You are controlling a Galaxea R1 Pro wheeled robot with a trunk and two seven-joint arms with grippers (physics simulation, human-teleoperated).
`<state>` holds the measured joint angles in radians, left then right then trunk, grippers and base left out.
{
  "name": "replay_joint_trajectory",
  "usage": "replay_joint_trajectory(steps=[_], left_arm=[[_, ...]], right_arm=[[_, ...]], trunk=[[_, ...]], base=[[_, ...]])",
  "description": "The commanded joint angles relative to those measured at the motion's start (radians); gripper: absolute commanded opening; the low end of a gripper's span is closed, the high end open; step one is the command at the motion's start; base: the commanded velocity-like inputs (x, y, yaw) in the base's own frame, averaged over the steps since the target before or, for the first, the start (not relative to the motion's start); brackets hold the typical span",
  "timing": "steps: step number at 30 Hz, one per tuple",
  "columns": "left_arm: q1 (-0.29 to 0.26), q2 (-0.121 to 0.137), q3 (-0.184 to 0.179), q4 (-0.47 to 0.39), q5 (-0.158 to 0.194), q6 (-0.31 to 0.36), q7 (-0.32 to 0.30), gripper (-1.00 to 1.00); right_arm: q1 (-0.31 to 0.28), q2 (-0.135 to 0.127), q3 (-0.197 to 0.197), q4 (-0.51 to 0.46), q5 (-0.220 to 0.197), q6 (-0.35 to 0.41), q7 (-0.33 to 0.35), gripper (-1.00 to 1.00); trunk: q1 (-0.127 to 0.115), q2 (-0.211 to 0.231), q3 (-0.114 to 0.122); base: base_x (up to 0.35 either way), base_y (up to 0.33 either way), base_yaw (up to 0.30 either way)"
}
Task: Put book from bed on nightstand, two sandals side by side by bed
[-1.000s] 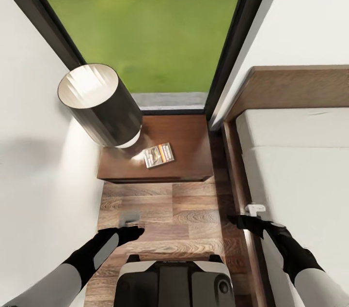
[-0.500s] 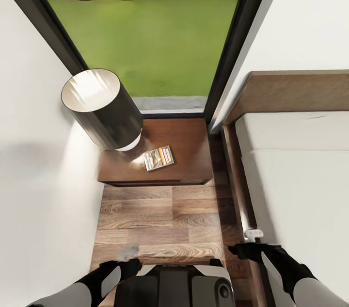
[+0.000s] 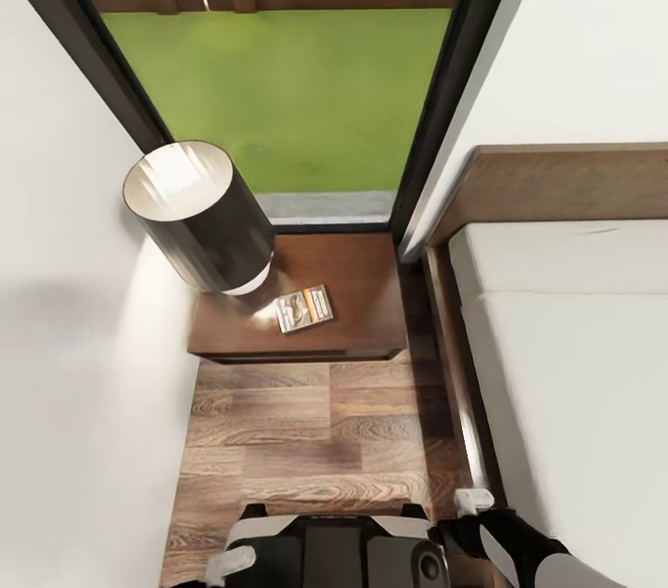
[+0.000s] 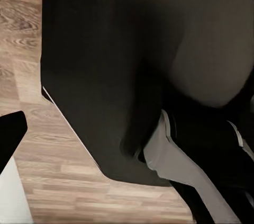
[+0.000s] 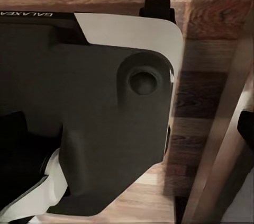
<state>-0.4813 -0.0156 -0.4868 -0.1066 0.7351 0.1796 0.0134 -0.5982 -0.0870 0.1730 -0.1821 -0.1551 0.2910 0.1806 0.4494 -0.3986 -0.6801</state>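
Book (image 3: 304, 309) lies flat on nightstand (image 3: 362, 291), lettering too small to read; both grippers' states cannot be told.

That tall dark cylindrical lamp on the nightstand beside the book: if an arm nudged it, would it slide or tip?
Probably tip. The tall dark cylindrical lamp with a pale inside looks wide above and narrower at its white foot, so likely top-heavy. It stands near the back left corner of the reddish-brown wooden nightstand, close to the white wall, which might catch it.

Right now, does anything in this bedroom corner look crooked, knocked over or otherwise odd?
Nothing much. The book lies flat on the nightstand, turned slightly askew to its edges, beside an upright lamp. The bed looks tidy.
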Motion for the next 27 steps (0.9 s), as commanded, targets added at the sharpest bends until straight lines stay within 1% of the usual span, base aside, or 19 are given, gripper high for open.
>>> replay_joint_trajectory(steps=[1,4,8,9,11,15,18,20,27], left_arm=[[0.006,0.001,-0.006,-0.001,0.007,0.001,0.001,1.00],[0.030,0.001,-0.006,-0.001,0.006,-0.012,0.001,1.00],[0.063,0.002,-0.006,0.000,0.005,-0.023,0.000,1.00],[0.082,0.005,-0.006,0.000,0.005,-0.026,0.000,1.00],[0.095,0.008,-0.006,0.001,0.004,-0.028,0.000,1.00],[0.113,0.012,-0.006,0.001,0.004,-0.035,0.000,1.00],[0.129,0.013,-0.007,0.010,0.003,-0.048,0.000,1.00],[0.137,0.013,-0.007,0.026,0.002,-0.062,0.000,1.00],[0.154,0.013,-0.007,0.059,-0.005,-0.083,-0.001,1.00]], right_arm=[[0.000,0.001,0.008,0.006,-0.010,0.003,-0.001,1.00],[0.000,0.006,0.008,0.041,-0.010,-0.015,-0.004,1.00],[0.000,0.008,0.007,0.093,-0.011,-0.061,-0.005,1.00],[0.000,0.009,0.008,0.124,-0.012,-0.083,-0.005,1.00],[0.000,0.010,0.008,0.144,-0.012,-0.091,-0.006,1.00],[0.000,0.013,0.008,0.168,-0.013,-0.097,-0.006,1.00],[0.000,0.028,0.007,0.184,-0.013,-0.097,-0.006,1.00],[0.000,0.033,0.007,0.196,-0.014,-0.097,-0.006,1.00],[0.008,0.037,0.007,0.230,-0.015,-0.094,-0.006,1.00]], trunk=[[0.001,-0.001,0.001],[0.001,-0.001,0.006],[0.001,-0.001,0.012],[0.001,-0.001,0.014],[0.001,-0.001,0.017],[0.001,-0.001,0.024],[0.001,-0.001,0.029],[0.001,-0.001,0.032],[0.001,-0.001,0.044]], base=[[0.000,0.000,0.000],[0.000,0.000,0.000],[0.000,0.000,0.000],[0.000,0.000,0.000],[0.000,0.000,0.000],[0.000,0.000,0.000],[0.000,0.000,0.000],[0.000,0.000,0.000],[0.000,0.000,0.000]])
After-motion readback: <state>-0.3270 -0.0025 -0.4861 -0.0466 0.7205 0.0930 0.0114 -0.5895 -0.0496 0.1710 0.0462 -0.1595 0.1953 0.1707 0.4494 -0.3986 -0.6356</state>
